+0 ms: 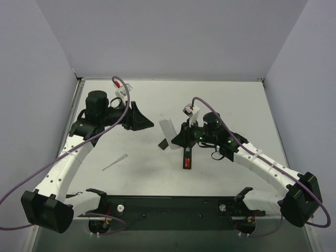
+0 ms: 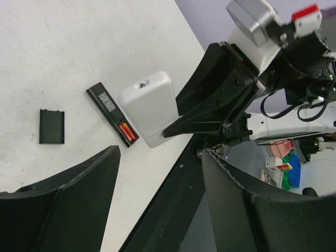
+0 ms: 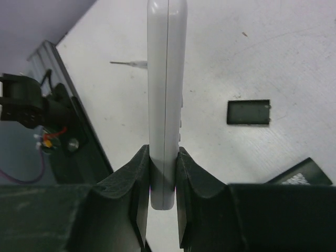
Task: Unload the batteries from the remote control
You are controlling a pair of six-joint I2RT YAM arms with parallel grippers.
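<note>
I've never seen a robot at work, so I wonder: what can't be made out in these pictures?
The batteries, left wrist view: too small to count surely.
The remote control, right wrist view: only a corner shows, cut off by the right hand and the frame edge.
The white remote, right wrist view: edge-on, its face hidden.
The thin stick, top view: too small to identify.
</note>
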